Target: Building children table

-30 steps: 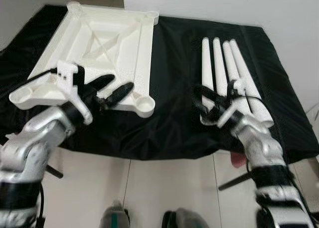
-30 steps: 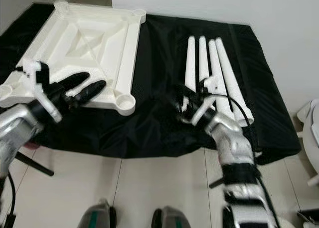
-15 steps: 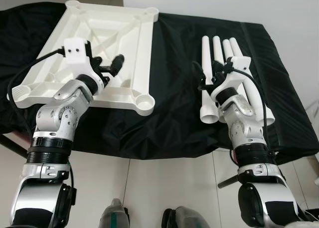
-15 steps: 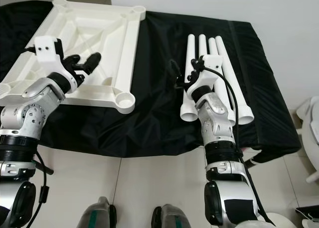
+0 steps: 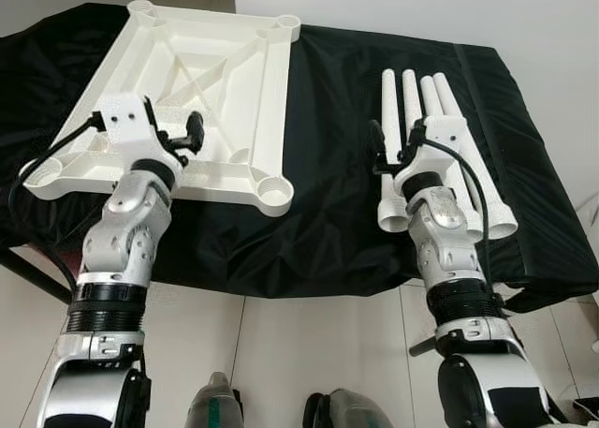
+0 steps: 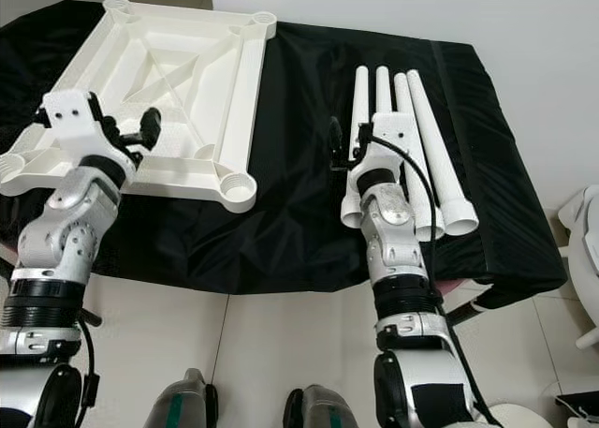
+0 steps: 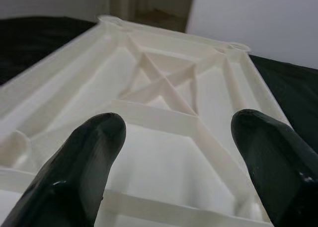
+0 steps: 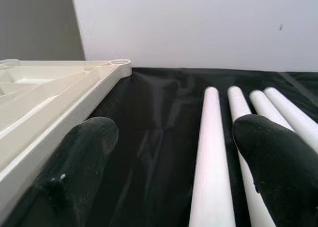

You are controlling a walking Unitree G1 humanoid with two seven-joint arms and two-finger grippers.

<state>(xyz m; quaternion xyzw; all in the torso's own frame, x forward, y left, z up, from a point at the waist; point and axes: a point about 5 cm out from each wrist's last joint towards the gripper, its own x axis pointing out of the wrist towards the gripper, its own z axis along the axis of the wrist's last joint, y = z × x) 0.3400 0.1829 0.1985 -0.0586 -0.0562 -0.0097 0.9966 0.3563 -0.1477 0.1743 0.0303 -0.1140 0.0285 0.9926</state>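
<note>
A white plastic table top lies upside down on the left of the black-covered table, showing its ribs and round corner sockets. Several white tapered legs lie side by side on the right. My left gripper hovers over the table top's near part, open and holding nothing; in its wrist view the ribbed underside lies between its fingers. My right gripper stands open at the near end of the legs, with the leftmost leg between its fingers.
The black cloth covers the whole table and hangs over its front edge. A white wall stands behind. Tiled floor and my feet lie below. A white object sits at the far right.
Both forearms have swung from an angled reach to point straight forward over the table. The left gripper has drawn leftward over the table top; the right now points along the legs.
</note>
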